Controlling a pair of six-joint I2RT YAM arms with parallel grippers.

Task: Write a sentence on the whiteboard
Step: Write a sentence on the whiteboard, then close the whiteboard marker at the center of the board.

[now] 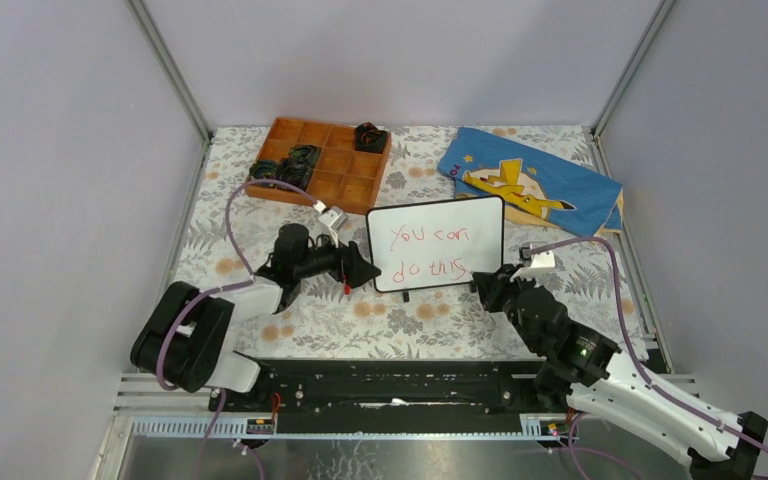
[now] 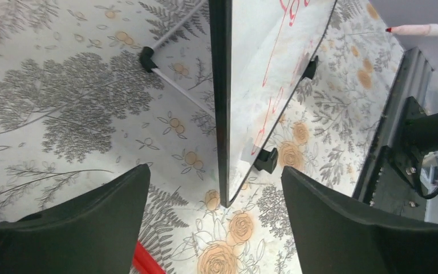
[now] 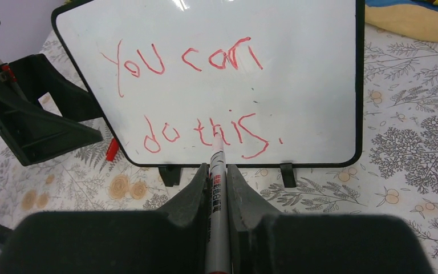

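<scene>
Right gripper, nearest the right wrist camera, had its two black fingers closed tight on a marker, which pointed forward at the whiteboard. From this view the red tip overlapped the lower line of writing; from the left wrist view the marker was clear of the board face. The whiteboard stood upright on two small black feet at the middle of the floral table cover, its face turned to the arms. The sentence, in thin red strokes, read "You can" above "do this". Left gripper lay just beside the board's left edge with its jaws spread wide and nothing between the pads; in its own view the board's black frame ran edge-on between the two fingers without touching either. A small red object lay on the cover under that gripper. Behind the board sat an orange compartment tray holding dark items, and to its right a blue cloth with a yellow figure.
</scene>
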